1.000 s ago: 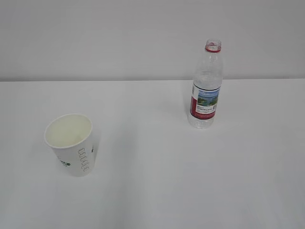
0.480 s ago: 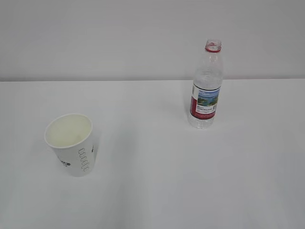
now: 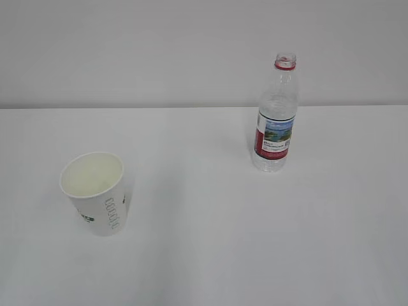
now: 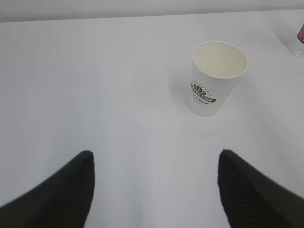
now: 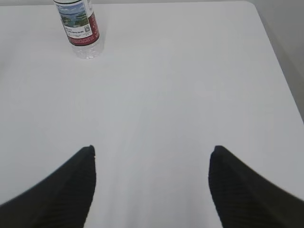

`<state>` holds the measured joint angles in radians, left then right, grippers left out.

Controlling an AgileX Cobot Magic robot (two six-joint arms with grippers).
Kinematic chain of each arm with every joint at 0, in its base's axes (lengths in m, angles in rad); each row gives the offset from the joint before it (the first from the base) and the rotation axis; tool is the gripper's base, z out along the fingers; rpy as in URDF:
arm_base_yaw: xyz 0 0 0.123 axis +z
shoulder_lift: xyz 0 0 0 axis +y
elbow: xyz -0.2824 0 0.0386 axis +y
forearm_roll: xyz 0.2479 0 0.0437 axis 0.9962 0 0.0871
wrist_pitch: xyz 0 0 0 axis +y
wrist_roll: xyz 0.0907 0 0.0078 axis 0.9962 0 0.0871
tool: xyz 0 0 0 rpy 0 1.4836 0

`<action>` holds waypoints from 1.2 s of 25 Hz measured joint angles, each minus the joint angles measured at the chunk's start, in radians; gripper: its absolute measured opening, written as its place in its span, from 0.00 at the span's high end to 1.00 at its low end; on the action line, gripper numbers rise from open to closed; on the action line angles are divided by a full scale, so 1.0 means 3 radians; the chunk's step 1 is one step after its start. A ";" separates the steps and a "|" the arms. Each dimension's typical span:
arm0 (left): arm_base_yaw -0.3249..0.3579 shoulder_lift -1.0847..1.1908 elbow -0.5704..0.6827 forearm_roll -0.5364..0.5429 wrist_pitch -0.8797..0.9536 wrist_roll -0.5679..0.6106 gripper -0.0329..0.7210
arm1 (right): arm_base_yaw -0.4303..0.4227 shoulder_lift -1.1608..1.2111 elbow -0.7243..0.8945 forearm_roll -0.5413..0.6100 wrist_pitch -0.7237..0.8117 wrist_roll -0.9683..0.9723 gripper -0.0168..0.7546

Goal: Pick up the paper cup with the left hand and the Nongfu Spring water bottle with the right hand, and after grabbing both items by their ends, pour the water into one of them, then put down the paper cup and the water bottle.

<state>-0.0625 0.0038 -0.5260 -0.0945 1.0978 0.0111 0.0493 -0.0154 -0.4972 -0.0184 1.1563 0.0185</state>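
Observation:
The white paper cup (image 3: 94, 192) stands upright at the front left of the table, cream inside, with green lettering on its side. In the left wrist view the paper cup (image 4: 216, 78) is ahead and to the right of my left gripper (image 4: 155, 159), which is open and empty. The clear Nongfu Spring water bottle (image 3: 276, 115) stands upright at the back right, uncapped, with a red neck ring. My right gripper (image 5: 152, 154) is open and empty, with the water bottle (image 5: 80, 28) far ahead at the upper left. Neither arm shows in the exterior view. No water is discernible.
The white table (image 3: 210, 210) meets a pale wall at the back. The table's right edge and rounded far corner (image 5: 266, 28) show in the right wrist view. The bottle's base (image 4: 300, 40) peeks in at the right edge of the left wrist view.

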 joint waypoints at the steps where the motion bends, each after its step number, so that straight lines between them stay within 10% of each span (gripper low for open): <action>1: 0.0000 0.0000 0.0000 0.0000 0.0000 0.0000 0.18 | 0.0000 0.0000 0.0000 0.0000 0.0000 0.0000 0.26; 30: 0.0000 0.0000 -0.0073 0.0065 -0.0720 0.0000 0.22 | 0.0000 0.0000 -0.0123 0.0000 -0.0585 -0.0100 0.26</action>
<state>-0.0625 0.0038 -0.5477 -0.0749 0.8819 0.0111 0.0493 -0.0154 -0.5340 -0.0184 0.9809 -0.0115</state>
